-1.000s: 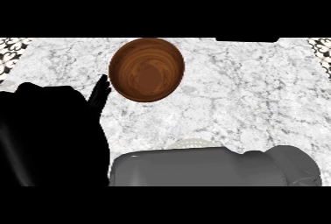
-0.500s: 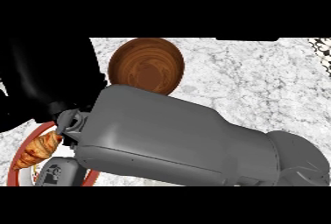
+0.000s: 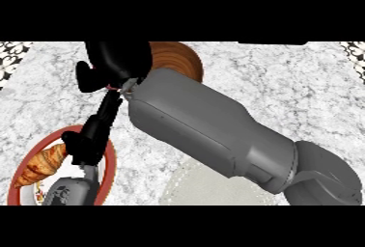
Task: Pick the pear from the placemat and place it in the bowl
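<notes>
Two risks: pear unseen, perhaps hidden in right hand (image 3: 114, 60) beside bowl (image 3: 178, 60), fingers too dark to tell curled or spread; releasing short of rim, or clipping straight-fingered, empty left hand (image 3: 89, 142) over plate (image 3: 108, 164).

I see even, diffuse light over the marble table (image 3: 299, 87), with no single source evident and no glare on the stone. The grey forearm (image 3: 214, 130) shades gently from a paler upper face to a darker underside. The right hand (image 3: 114, 60) reads as a near-solid black mass, its surface detail lost. The wooden bowl (image 3: 182, 60) and the red-rimmed plate (image 3: 108, 169) keep clear colour. I find only faint shadows beneath the arm. Edges look soft throughout.
</notes>
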Robot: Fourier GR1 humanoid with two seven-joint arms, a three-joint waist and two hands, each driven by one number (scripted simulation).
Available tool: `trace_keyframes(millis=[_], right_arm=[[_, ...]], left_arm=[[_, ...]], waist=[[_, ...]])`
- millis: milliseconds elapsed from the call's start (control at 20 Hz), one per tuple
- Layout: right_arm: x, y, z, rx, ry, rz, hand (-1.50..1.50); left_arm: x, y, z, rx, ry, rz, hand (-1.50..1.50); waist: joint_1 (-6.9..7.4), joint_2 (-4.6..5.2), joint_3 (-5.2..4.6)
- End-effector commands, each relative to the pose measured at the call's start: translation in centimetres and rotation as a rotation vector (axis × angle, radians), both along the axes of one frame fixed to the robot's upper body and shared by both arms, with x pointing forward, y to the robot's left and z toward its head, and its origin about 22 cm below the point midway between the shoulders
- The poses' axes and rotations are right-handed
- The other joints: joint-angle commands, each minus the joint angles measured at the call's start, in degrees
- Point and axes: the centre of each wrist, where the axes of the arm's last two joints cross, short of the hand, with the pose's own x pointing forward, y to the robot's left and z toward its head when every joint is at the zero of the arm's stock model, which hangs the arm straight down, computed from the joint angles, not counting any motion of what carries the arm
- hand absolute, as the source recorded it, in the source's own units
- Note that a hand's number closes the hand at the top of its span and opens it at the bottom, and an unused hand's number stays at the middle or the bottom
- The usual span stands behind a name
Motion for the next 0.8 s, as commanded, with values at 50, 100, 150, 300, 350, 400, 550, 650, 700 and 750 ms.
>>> trace_keyframes(millis=[50,100,150,300,350,400,550,650,700,750], right_arm=[[3.3,-1.9,-1.8,-0.023,0.018,-0.059,1.50],[4.3,-2.9,-2.8,-0.041,0.012,-0.079,1.50],[5.3,-4.1,-4.0,-0.081,0.007,-0.075,1.50],[5.4,-5.0,-7.0,-0.059,0.011,-0.112,1.50],[6.8,-5.4,-4.6,-0.070,0.035,-0.090,1.50],[7.0,-6.4,-6.8,-0.093,0.060,-0.109,1.50],[7.5,-7.6,-8.1,-0.082,0.197,-0.054,1.50],[7.7,-8.3,-9.0,0.011,0.249,-0.095,1.50],[8.1,-8.9,-9.1,0.013,0.273,-0.080,-1.50],[8.2,-9.1,-9.1,0.012,0.308,-0.025,-1.50]], left_arm=[[0.9,0.2,1.4,-0.007,0.003,-0.006,0.00],[0.7,1.1,1.5,0.008,-0.018,0.005,0.00],[0.0,-1.7,0.3,0.001,-0.007,-0.007,0.00],[1.2,1.6,1.1,-0.004,0.000,-0.021,0.00],[1.2,0.0,1.6,0.008,-0.018,0.004,0.00],[0.6,-0.9,1.3,0.003,0.000,-0.015,0.00],[1.0,0.3,1.7,-0.010,-0.012,-0.010,0.00],[0.6,0.2,1.5,0.007,-0.025,-0.045,0.00],[0.9,-1.2,1.6,-0.012,-0.028,-0.042,0.00],[0.6,-0.5,0.8,-0.015,-0.014,-0.029,0.00]], waist=[[0.50,0.14,0.02],[0.36,0.18,0.03],[0.19,0.31,0.04],[1.49,0.52,-0.01],[0.51,0.32,0.05],[0.89,0.41,0.05],[1.29,0.65,0.06],[2.19,0.74,0.05],[1.95,0.91,0.06],[1.97,0.96,0.06]])
